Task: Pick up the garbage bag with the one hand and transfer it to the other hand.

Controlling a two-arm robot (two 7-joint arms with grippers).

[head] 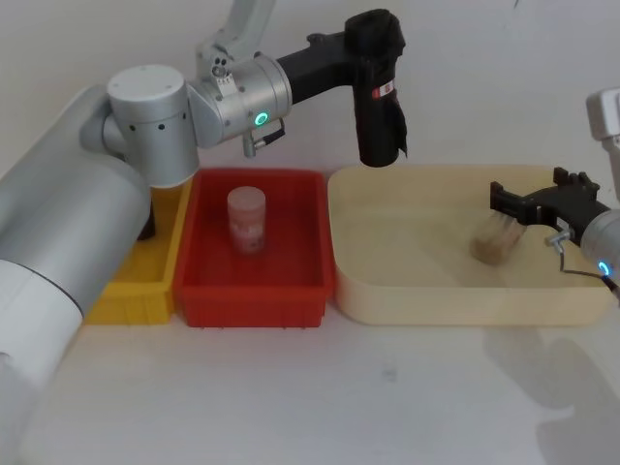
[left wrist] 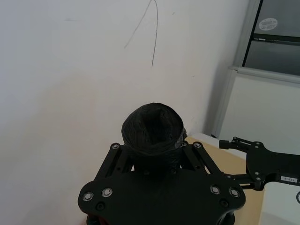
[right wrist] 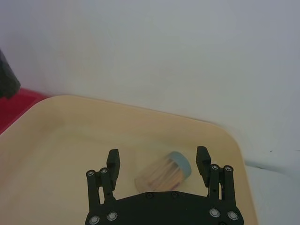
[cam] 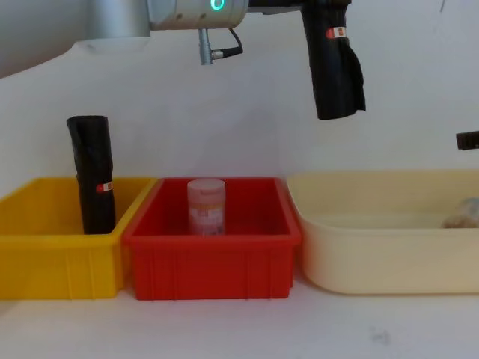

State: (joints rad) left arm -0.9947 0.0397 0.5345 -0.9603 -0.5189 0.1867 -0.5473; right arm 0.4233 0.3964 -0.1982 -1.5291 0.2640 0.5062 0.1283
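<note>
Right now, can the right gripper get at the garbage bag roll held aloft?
Probably yes: the left gripper holds the garbage bag roll in open air, nothing between it and the open right gripper.

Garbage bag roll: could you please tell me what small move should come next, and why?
Probably raise the right gripper toward the lower end of the garbage bag roll: the left gripper holds the roll high, while the right one is open, low over the beige tray.

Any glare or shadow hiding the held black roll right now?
Head view: even light, no glare; black rolled garbage bag in the left gripper clear against the wall; soft shadow on white table near the right gripper. Left wrist view: roll's end reads dark.
</note>
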